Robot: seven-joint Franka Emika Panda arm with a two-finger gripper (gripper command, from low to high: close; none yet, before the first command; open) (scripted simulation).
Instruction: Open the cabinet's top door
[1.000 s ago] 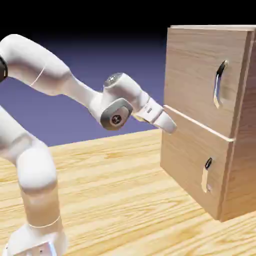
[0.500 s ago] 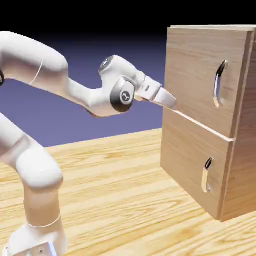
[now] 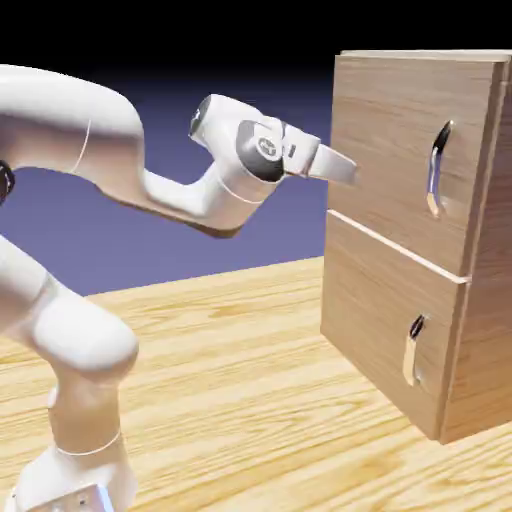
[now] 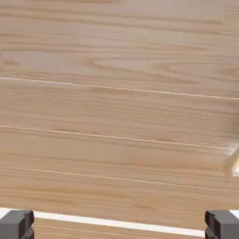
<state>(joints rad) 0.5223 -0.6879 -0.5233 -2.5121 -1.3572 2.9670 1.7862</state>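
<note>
- While the white arm (image 3: 90,200) rises from the exterior view's lower left, it bends over in a high arc and reaches level toward the cabinet (image 3: 420,240), its wrist folded so the hand points at the wooden front.
- Its pincer (image 3: 345,172) sits just before the near edge of the top door (image 3: 400,150), at about the door's mid height; whether the tip touches the wood cannot be told from this side.
- Both grey fingertips (image 4: 17,225) stand at the far corners of the hand view's bottom edge, so the pincer is released, spread wide, with nothing between the tips.
- Light wood with long grain lines fills the hand view, and a bright pale strip runs across just above the fingertips.
- On the far side of the top door, near its other edge, hangs the long curved silver handle (image 3: 437,170), well apart from the pincer.
- A thin seam separates the top door from the lower door (image 3: 385,320), which carries its own short handle (image 3: 413,350); both doors lie flush and closed.
- Between the arm's base and the cabinet the desk (image 3: 250,400) lies bare, leaving open room below the hand and in front of the doors.
</note>
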